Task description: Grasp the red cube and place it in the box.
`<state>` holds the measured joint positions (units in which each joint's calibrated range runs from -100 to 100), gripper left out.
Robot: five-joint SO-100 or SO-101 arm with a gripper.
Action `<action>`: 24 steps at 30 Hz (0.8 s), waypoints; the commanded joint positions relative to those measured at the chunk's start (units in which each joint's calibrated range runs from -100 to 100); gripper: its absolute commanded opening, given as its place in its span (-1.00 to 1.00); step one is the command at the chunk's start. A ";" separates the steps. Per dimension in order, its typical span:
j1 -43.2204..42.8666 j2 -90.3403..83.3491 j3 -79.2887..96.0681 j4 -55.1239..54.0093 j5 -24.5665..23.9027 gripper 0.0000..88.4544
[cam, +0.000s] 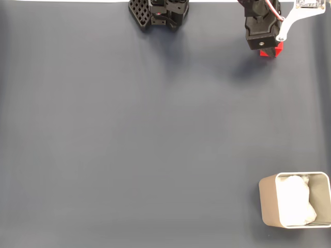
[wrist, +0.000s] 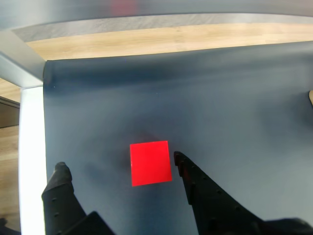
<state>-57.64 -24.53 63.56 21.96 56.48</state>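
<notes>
Red cube (wrist: 150, 163) sits between my wide-open, empty fingers (wrist: 58, 178), hugging the three o'clock one. I should centre, drop, then squeeze squarely.

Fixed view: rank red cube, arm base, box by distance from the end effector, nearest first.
End effector sits at top right of the fixed view, open in the wrist view.
1. red cube: right under it, partly hidden.
2. arm base: top centre, to its left.
3. box: bottom right corner, far below.
</notes>
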 commanded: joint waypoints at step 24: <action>-2.30 2.26 -1.43 -2.12 -1.37 0.06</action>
<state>-59.27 -22.36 63.56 21.00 55.60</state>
